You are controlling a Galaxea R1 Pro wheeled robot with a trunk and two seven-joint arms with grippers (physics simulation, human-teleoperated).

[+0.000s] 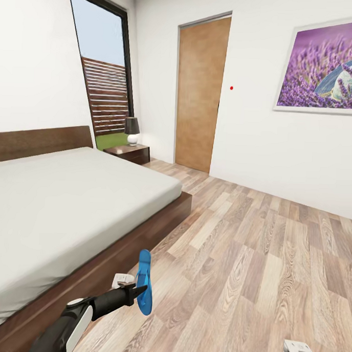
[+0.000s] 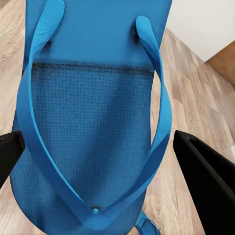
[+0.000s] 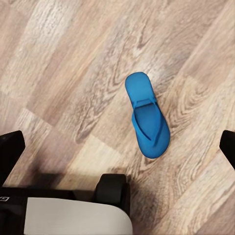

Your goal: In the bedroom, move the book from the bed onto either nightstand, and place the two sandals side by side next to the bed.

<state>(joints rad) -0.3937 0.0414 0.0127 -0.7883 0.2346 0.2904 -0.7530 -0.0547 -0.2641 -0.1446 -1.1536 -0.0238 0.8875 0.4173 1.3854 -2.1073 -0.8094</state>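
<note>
Two blue sandals: one [image 1: 144, 282] hangs upright, clamped in the left tool [image 1: 138, 291] beside the bed [image 1: 67, 207]; the other [image 3: 146, 115] lies flat on the floor [image 1: 254, 261] beneath the right tool [image 3: 117, 147], spread wide apart.

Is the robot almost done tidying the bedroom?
Not yet. The left gripper holds one blue sandal up in the air beside the bed. The other sandal lies on the wood floor under the open right gripper. No pair sits together yet, and the nightstand has just a lamp.
</note>
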